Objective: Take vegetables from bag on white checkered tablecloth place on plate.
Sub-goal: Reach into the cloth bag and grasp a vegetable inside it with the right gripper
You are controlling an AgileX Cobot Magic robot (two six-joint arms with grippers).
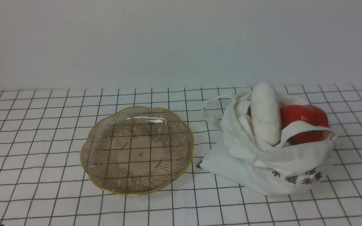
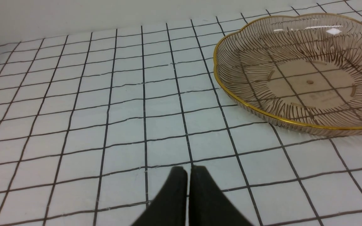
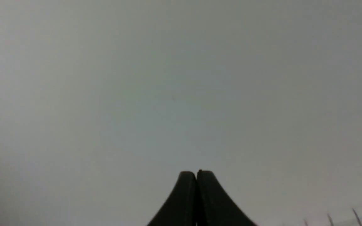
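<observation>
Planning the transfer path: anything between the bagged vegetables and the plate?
Nothing visible on the tablecloth between bag and plate. At the bag's mouth, a handle loop drapes across the red pepper; the white radish pokes out uncovered.

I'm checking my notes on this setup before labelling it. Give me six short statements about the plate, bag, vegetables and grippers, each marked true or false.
1. The plate is empty. True.
2. The radish lies on the plate. False: it sticks out of the bag.
3. The pepper sits in the bag beside the radish. True.
4. The left gripper is open. False: it is shut, holding nothing.
5. The bag is on the plate's left. False: it is on its right.
6. The right gripper is shut. True.
</observation>
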